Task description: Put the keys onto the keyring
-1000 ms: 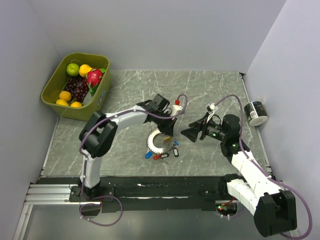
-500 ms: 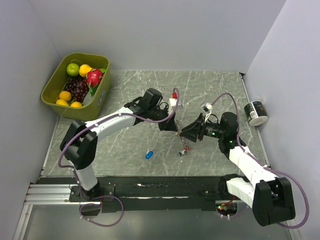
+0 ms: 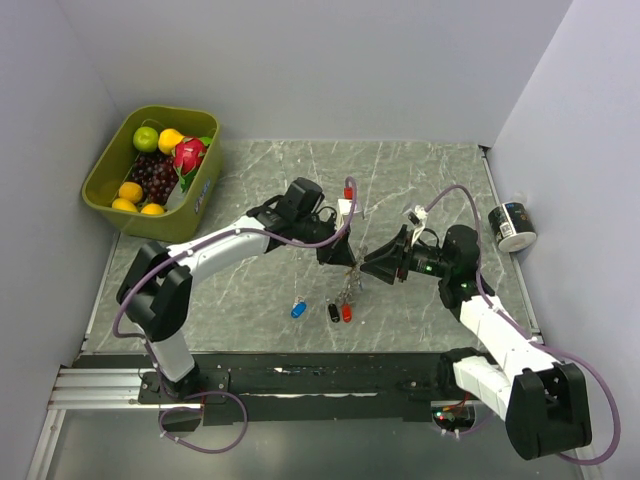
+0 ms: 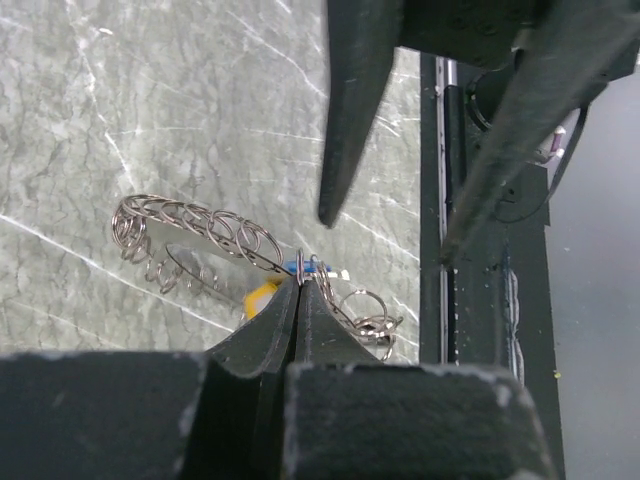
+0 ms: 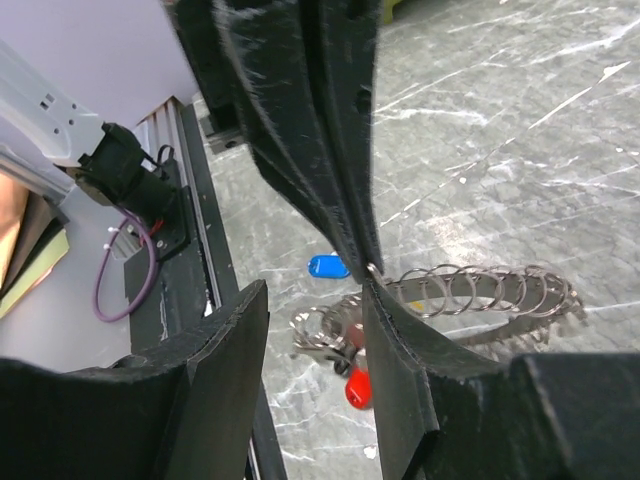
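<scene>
My left gripper (image 3: 342, 257) is shut on the wire of the keyring (image 4: 195, 228), a silvery ring with a coiled, beaded rim, and holds it above the table. The keyring also shows in the right wrist view (image 5: 490, 292). A red key (image 3: 346, 313) and a black key (image 3: 333, 313) dangle below it on small rings (image 5: 325, 330). A blue key (image 3: 297, 310) lies apart on the table. A yellow key (image 4: 262, 296) peeks out behind my left fingers. My right gripper (image 3: 372, 266) is open, one finger (image 5: 400, 370) touching the keyring beside the left fingertips.
A green basket (image 3: 105, 170) of fruit stands at the far left. A white roll (image 3: 512, 226) lies off the table's right edge. The black rail (image 3: 300, 380) runs along the near edge.
My left gripper has lifted the keyring off the table. The red and black keys now dangle under it. My right gripper has closed in on it. The blue key stayed put.
</scene>
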Robot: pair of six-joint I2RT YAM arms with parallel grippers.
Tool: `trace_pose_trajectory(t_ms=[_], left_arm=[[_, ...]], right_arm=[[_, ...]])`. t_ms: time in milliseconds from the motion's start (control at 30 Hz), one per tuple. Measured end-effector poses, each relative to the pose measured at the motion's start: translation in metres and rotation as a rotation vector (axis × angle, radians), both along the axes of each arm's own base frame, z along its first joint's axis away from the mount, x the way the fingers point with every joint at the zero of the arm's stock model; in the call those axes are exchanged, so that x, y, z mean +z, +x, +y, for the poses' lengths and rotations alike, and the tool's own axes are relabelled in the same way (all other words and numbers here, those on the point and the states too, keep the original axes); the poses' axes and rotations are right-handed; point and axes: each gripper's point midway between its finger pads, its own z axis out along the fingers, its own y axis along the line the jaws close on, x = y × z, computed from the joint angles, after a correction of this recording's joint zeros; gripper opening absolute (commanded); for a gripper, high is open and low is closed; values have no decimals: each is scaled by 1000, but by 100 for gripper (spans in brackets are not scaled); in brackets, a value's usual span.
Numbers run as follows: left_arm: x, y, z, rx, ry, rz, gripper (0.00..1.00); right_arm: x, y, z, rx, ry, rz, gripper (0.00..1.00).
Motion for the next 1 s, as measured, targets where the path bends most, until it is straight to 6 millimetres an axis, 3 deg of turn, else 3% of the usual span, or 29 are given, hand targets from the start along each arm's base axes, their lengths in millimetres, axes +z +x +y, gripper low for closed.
trace_pose_trajectory(t_ms=[467,567,867,933,1000], left_arm=[[17,-20,-8,-46,-28,-22,1],[20,-22,-8,-49,-34,-29,1],[35,-24,-4,-43,-57,-59,1],[34,-25,-4,-43,-55,-56,1],[33,-26,-3,-43,-52,-53,1]], right_arm=[[-3,2,1,2,6,25,47],[-3,2,1,2,6,25,42],[-1,-2,2,25,11,22,41],[-1,-3,2,28,12,18,36],[1,-3,3,32,15,11,20]])
